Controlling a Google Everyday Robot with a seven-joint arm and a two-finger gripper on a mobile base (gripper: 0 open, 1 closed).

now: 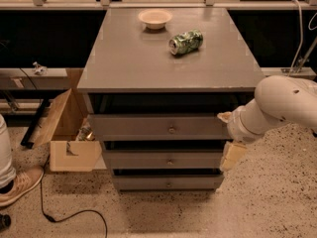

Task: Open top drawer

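Speckled floor (267, 202) lies under the grey table (148, 68), an open cardboard box (69, 150) at its left. The gripper (230, 143) hangs by the table's front right.

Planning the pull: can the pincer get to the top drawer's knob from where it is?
Probably yes: the pincer sits by the top drawer's right end, with nothing between it and the knob.
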